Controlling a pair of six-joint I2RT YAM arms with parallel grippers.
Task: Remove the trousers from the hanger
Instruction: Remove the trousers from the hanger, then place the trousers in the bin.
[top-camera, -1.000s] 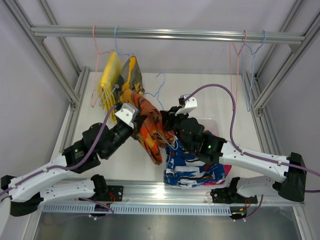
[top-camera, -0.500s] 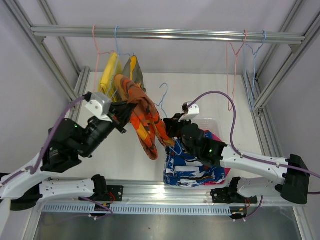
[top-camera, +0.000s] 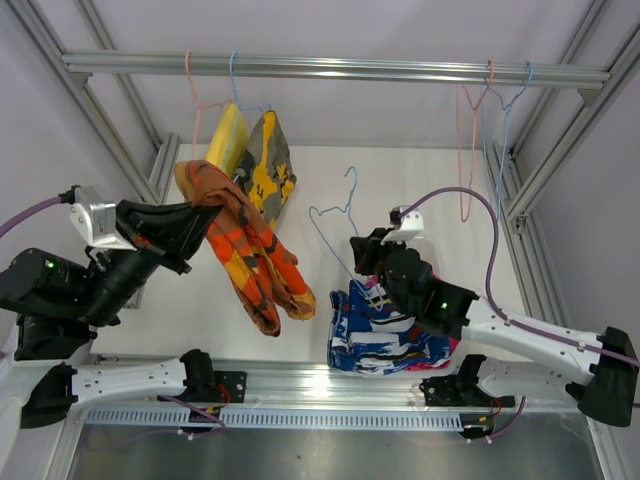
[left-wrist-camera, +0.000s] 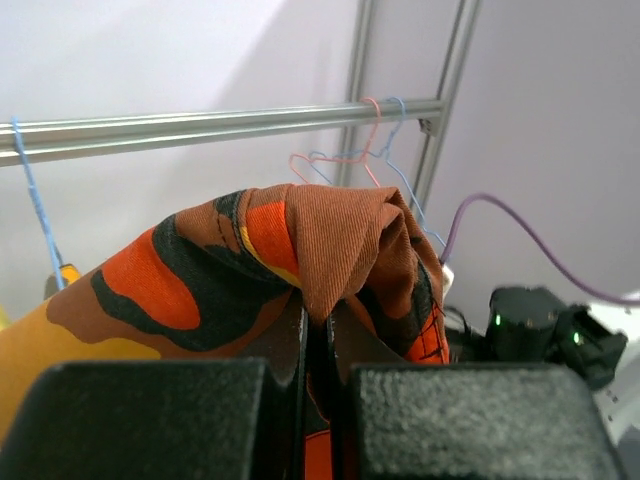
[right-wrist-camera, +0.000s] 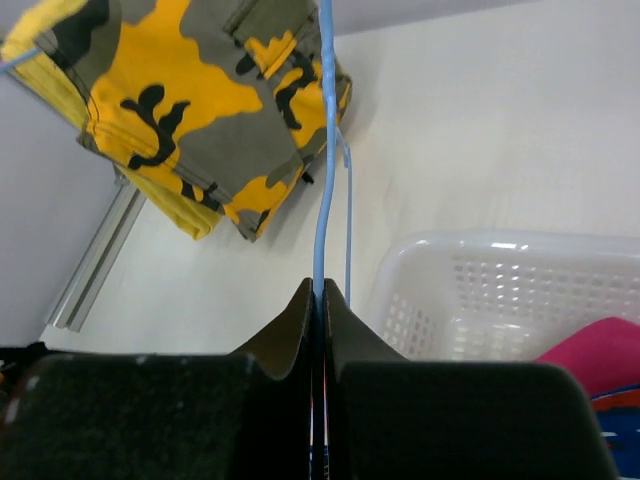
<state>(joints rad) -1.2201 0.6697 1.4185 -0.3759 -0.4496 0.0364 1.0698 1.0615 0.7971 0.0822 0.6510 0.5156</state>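
Note:
My left gripper (top-camera: 196, 214) is shut on a fold of the orange camouflage trousers (top-camera: 246, 252), which hang from it in the air left of centre. In the left wrist view the cloth (left-wrist-camera: 300, 235) bunches above the gripper (left-wrist-camera: 318, 330). My right gripper (top-camera: 360, 262) is shut on the wire of a bare blue hanger (top-camera: 338, 214), which runs up from between the fingertips (right-wrist-camera: 325, 150). Olive-yellow camouflage trousers (top-camera: 266, 168) and plain yellow trousers (top-camera: 228, 134) hang from the rail at back left. Blue patterned trousers (top-camera: 376, 336) and magenta-pink trousers (top-camera: 446, 350) lie in the basket.
A white perforated basket (right-wrist-camera: 500, 290) sits under my right arm. The metal rail (top-camera: 330, 68) spans the back, with an empty pink hanger (top-camera: 466, 150) and an empty blue hanger (top-camera: 503, 150) at its right end. Frame posts stand along both sides.
My left arm has swung up and left, pulling the orange camouflage trousers clear of the blue hanger. My right gripper has shifted right with the hanger, now bare.

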